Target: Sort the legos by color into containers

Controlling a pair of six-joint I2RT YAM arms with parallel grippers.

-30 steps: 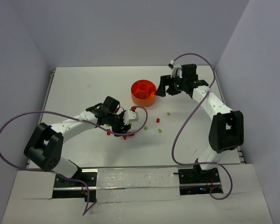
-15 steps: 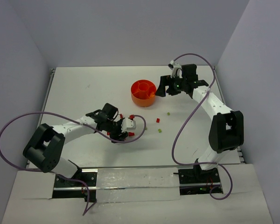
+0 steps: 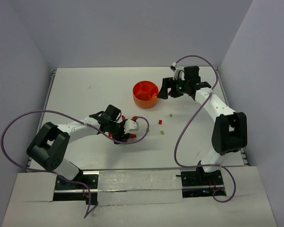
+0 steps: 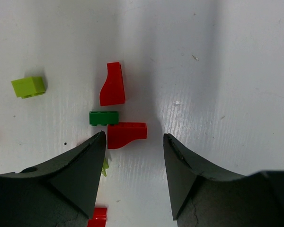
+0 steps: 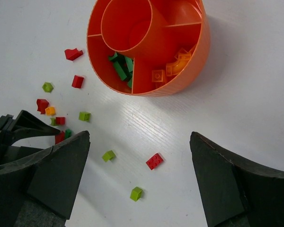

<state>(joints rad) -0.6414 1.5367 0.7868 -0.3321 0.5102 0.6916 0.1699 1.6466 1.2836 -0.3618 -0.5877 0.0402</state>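
Observation:
The orange bowl (image 3: 145, 100) stands at mid-table; in the right wrist view its wall (image 5: 182, 80) rings compartments holding green legos (image 5: 120, 67) and orange legos (image 5: 173, 69), around a bare central cup. My left gripper (image 3: 128, 129) hangs low and open over a small cluster. In the left wrist view my left gripper (image 4: 134, 137) has a red lego (image 4: 127, 135) just ahead of its tips, beside a green lego (image 4: 104, 117) and a curved red lego (image 4: 112, 85). Nothing sits between the fingers. My right gripper (image 3: 168, 88) hovers wide open right of the bowl, and in its own view the right gripper (image 5: 139, 137) holds nothing.
Loose legos lie on the white table: a red one (image 5: 155, 161), lime ones (image 5: 109, 155) (image 5: 136, 193) (image 5: 84, 116), and red ones (image 5: 77, 81) (image 5: 73, 53) by the bowl. A lime lego (image 4: 28, 87) lies left of my left fingers. Grey walls enclose the table.
My left gripper has shifted toward the near edge and come down over the cluster of red and green legos. The right arm has not moved.

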